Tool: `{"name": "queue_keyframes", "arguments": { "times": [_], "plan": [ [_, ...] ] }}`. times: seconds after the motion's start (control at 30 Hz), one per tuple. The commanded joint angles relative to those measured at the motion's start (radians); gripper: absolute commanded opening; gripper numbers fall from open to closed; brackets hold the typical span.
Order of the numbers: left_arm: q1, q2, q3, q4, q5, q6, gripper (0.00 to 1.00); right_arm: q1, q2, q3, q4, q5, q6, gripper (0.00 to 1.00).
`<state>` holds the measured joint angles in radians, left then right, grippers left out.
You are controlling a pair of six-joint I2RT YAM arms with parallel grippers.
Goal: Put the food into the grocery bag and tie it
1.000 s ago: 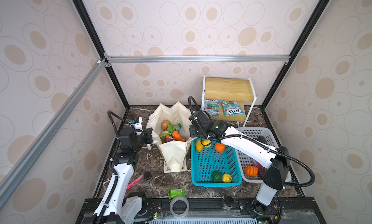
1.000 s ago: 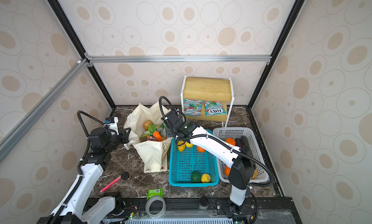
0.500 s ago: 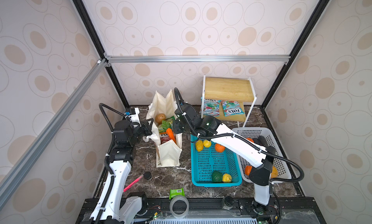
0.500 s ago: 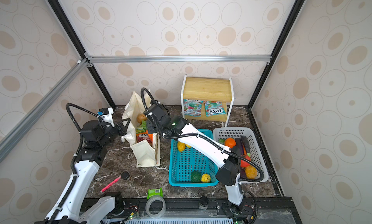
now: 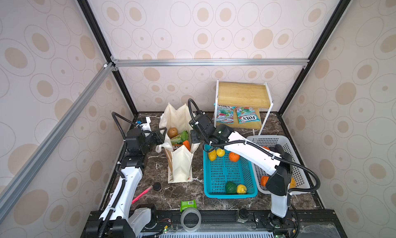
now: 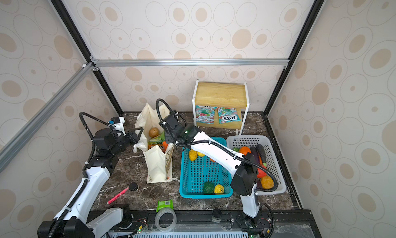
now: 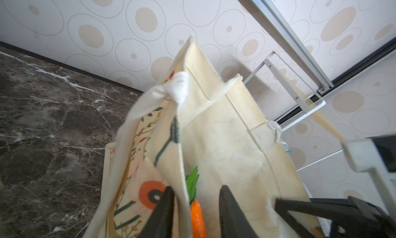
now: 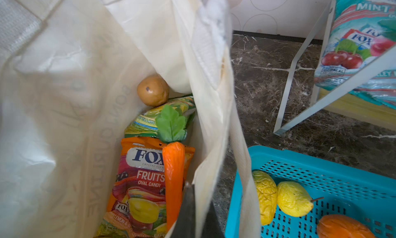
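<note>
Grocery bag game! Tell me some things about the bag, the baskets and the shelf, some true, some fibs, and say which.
1. The carrot lies inside the grocery bag. True.
2. The potato sits in the blue basket. False: the potato is in the grocery bag.
3. The blue basket holds yellow fruits. True.
4. The wooden shelf is bare. False: two candy packets lie on its lower board.
5. The right end effector is shut on the grocery bag's rim. True.

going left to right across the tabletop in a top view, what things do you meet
pink stick with a black cap → grocery bag → blue basket → white basket
</note>
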<state>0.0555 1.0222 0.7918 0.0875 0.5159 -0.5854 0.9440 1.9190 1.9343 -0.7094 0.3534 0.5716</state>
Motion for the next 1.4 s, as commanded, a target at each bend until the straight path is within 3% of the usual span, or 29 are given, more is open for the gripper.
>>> {"name": "queue_keyframes", "arguments": {
  "times": [0.0, 0.03, 0.07, 0.1, 0.3, 0.47, 0.67, 0.83, 0.9, 1.03, 1.13, 1.2, 1.27, 1.3, 1.37],
  "plan": [
    [-0.002, -0.046, 0.082, 0.049, -0.04, -0.033, 0.59, -0.008, -0.053, -0.033, 0.005, 0.029, 0.025, 0.0],
    [-0.001, -0.058, 0.1, 0.032, -0.076, -0.039, 0.65, -0.007, -0.06, -0.038, 0.008, 0.031, 0.025, 0.0],
    [0.0, -0.071, 0.121, 0.017, -0.095, -0.047, 0.78, -0.007, -0.069, -0.046, 0.015, 0.031, 0.023, 0.0],
    [0.001, -0.089, 0.135, 0.003, -0.109, -0.057, 0.98, -0.007, -0.077, -0.057, 0.022, 0.032, 0.023, 0.0],
    [0.004, -0.221, 0.136, -0.059, -0.227, -0.235, 0.99, -0.011, -0.09, -0.087, 0.029, 0.029, 0.026, 0.0],
    [0.007, -0.278, 0.145, -0.343, -0.404, -0.601, 0.99, -0.012, -0.098, -0.104, 0.036, 0.033, 0.026, 0.0],
    [0.008, -0.341, 0.012, -0.401, -0.354, -0.967, 0.99, -0.011, -0.105, -0.112, 0.04, 0.014, 0.029, 0.0],
    [0.009, -0.414, -0.073, -0.464, -0.402, -1.116, 0.99, -0.013, -0.122, -0.137, 0.054, 0.021, 0.029, 0.0],
    [0.008, -0.434, -0.131, -0.416, -0.375, -1.174, 0.99, -0.014, -0.121, -0.138, 0.052, 0.024, 0.026, 0.0],
    [0.007, -0.415, -0.266, -0.161, -0.257, -1.274, 0.99, -0.014, -0.121, -0.138, 0.055, 0.025, 0.031, 0.0],
    [0.006, -0.379, -0.279, -0.055, -0.273, -1.249, 0.99, -0.013, -0.121, -0.138, 0.061, 0.018, 0.035, 0.0],
    [0.006, -0.363, -0.295, 0.029, -0.278, -1.263, 0.93, -0.013, -0.121, -0.139, 0.059, 0.014, 0.037, 0.0],
    [0.006, -0.352, -0.327, 0.129, -0.28, -1.288, 0.77, -0.013, -0.122, -0.141, 0.06, 0.012, 0.039, 0.0],
    [0.006, -0.349, -0.341, 0.164, -0.276, -1.299, 0.63, -0.014, -0.122, -0.14, 0.058, 0.014, 0.039, 0.0],
    [0.006, -0.355, -0.381, 0.264, -0.291, -1.292, 0.1, -0.014, -0.126, -0.14, 0.054, 0.018, 0.037, 0.0]
  ]
}}
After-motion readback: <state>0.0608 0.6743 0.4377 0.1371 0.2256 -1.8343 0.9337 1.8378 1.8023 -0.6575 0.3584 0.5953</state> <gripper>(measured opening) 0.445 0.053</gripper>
